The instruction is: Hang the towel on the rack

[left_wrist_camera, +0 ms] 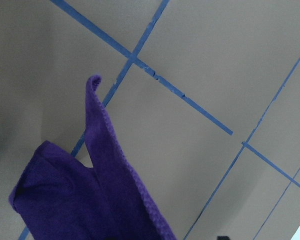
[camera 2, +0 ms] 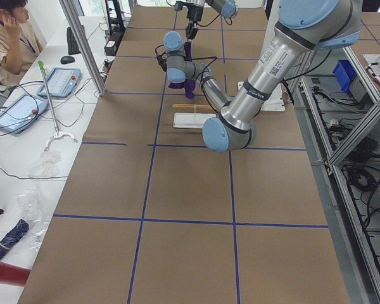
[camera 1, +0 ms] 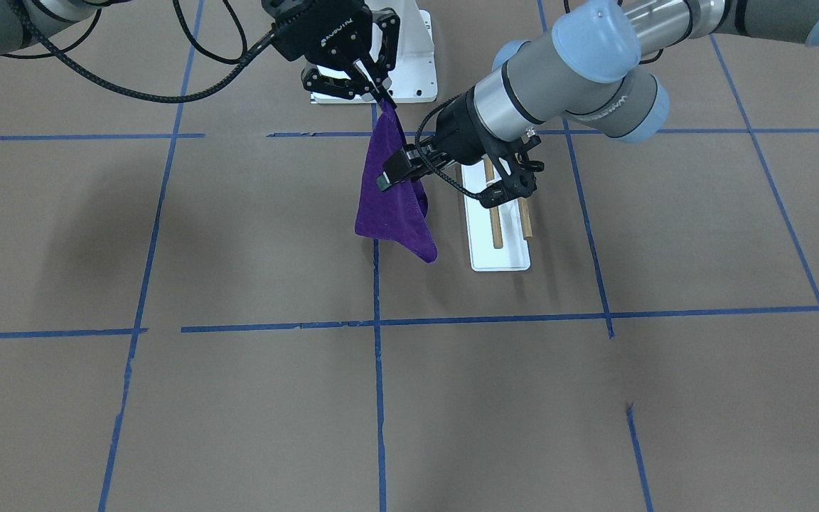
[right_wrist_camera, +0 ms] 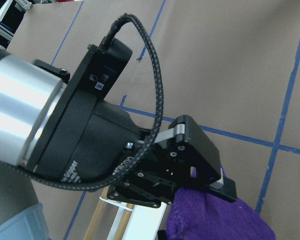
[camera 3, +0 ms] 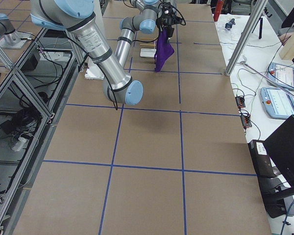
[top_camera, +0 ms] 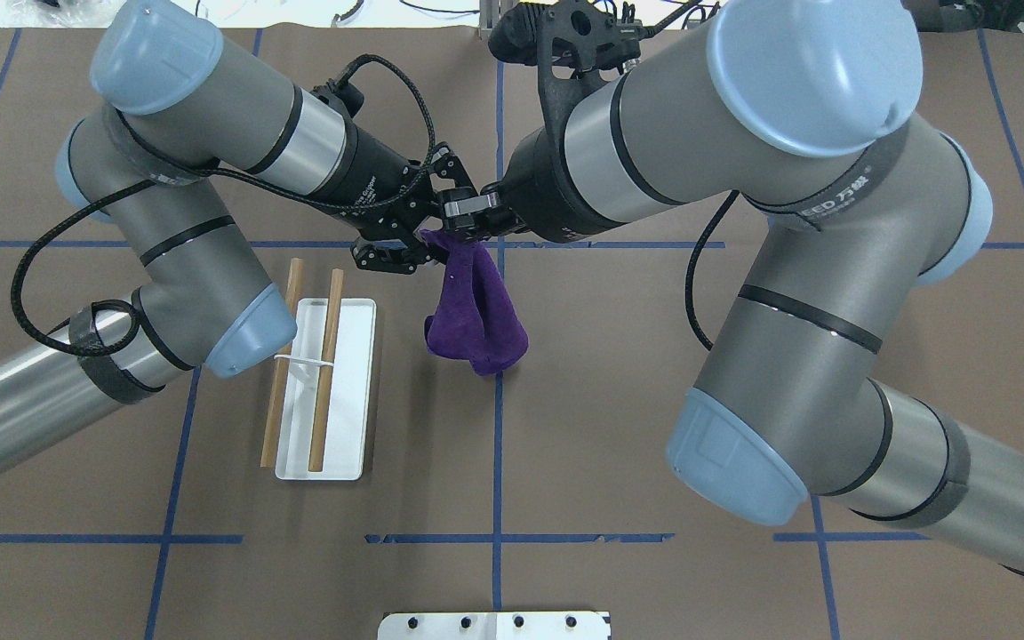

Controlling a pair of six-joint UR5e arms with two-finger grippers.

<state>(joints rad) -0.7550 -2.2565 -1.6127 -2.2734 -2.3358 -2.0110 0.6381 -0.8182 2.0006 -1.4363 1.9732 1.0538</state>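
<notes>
The deep-purple towel (camera 1: 388, 213) hangs limp in the air beside the rack, its lower tip close to the table. My right gripper (camera 1: 383, 101) is shut on its top corner. My left gripper (camera 1: 387, 179) reaches in from the rack side and is closing on the towel's edge lower down. In the right wrist view, the left gripper (right_wrist_camera: 221, 191) is closing on the towel (right_wrist_camera: 215, 220). The rack (camera 1: 496, 229), two wooden dowels over a white base (camera 1: 498, 259), stands bare under my left wrist. From overhead the towel (top_camera: 476, 320) hangs right of the rack (top_camera: 325, 382).
A white metal pedestal with bolts (camera 1: 413, 64) stands at the robot's side of the table, behind the right gripper. Blue tape lines cross the brown table. An operator (camera 2: 9, 38) sits at a side desk with tablets.
</notes>
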